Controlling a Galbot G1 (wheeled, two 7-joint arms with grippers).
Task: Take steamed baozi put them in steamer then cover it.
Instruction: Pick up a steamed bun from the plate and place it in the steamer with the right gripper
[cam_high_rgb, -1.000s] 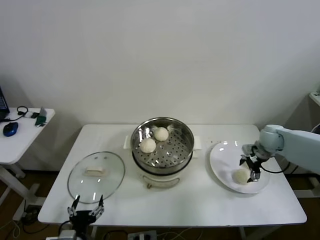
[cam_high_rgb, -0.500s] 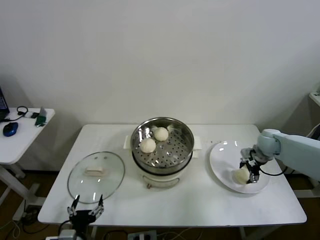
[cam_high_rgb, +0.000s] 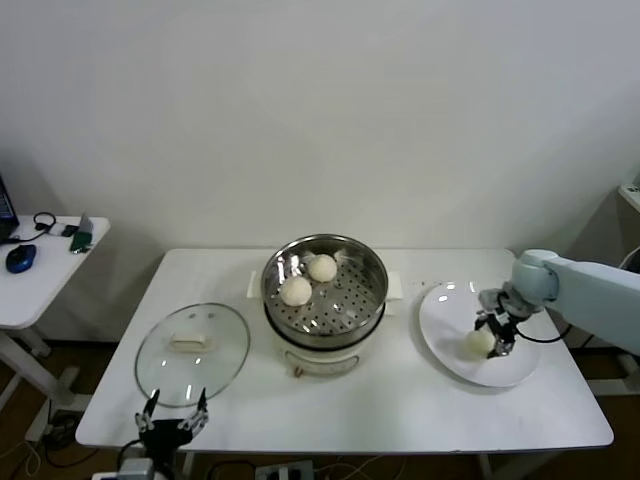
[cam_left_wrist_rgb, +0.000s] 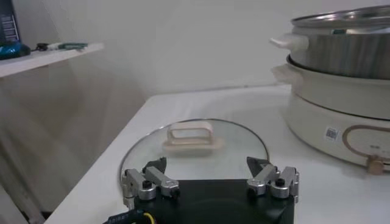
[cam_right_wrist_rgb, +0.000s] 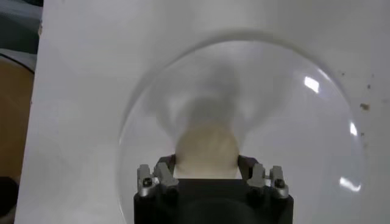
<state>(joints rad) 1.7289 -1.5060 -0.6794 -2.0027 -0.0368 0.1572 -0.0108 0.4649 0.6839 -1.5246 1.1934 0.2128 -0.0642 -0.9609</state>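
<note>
Right gripper (cam_high_rgb: 492, 338) is over the white plate (cam_high_rgb: 445, 315) at right of the head frame, jaws clamped on one baozi (cam_high_rgb: 479, 342); the wrist view shows that bun (cam_right_wrist_rgb: 207, 151) sitting between the jaws, against both. Two more baozi (cam_high_rgb: 308, 279) lie in the steamer (cam_high_rgb: 324, 290) at frame centre, toward its back left. Cover (cam_high_rgb: 192, 351) lies flat on the worktop (cam_high_rgb: 400, 400) at lower left, handle up. Left gripper (cam_high_rgb: 171, 425) is parked at the bottom edge just in front of the cover, jaws apart, holding nothing.
</note>
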